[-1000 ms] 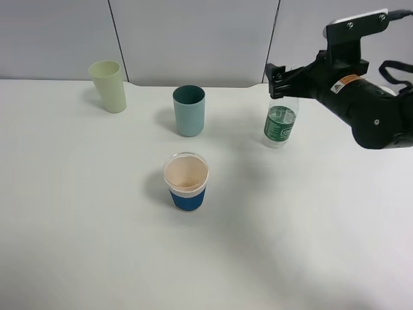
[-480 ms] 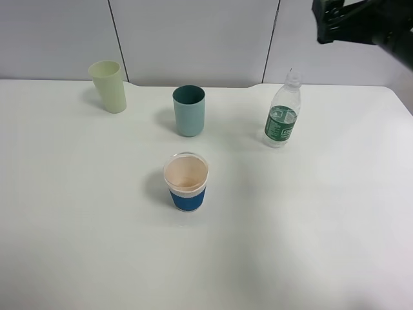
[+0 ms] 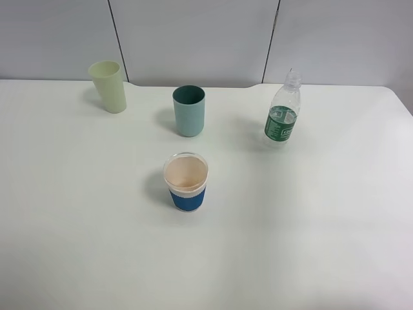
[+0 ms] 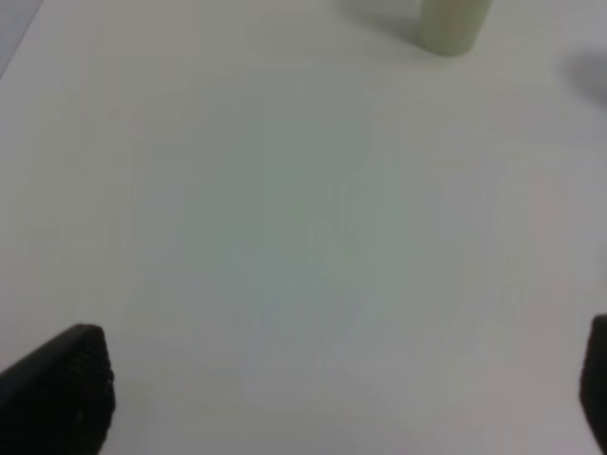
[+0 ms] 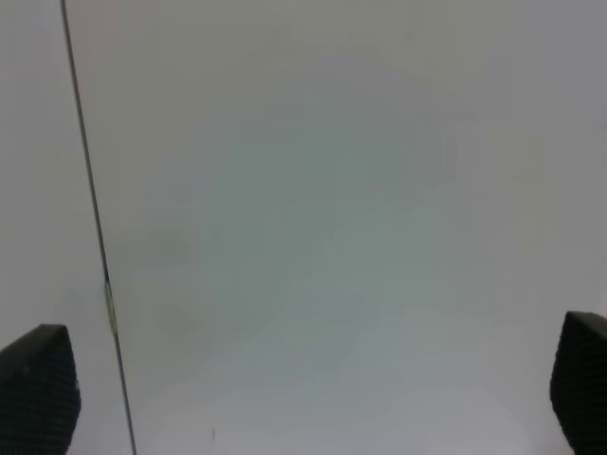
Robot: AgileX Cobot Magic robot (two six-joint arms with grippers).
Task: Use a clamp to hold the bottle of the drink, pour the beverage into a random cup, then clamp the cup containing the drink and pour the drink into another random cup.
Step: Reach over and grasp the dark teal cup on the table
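White table (image 3: 322, 226) is bearing the bottle (image 3: 282, 116) at far right, the teal tumbler (image 3: 189, 111) at far centre, the blue-banded cup (image 3: 186, 183) nearer. Both the left gripper (image 4: 327, 389) and the right gripper (image 5: 308, 384) are holding their jaws spread wide, gripping nothing.

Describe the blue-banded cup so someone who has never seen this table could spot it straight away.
On the white table, look near the middle, closest to the camera. The blue-banded cup stands there alone, in front of the teal tumbler. Only it has a clear rim, a peach-beige inside and a blue band round its lower half.
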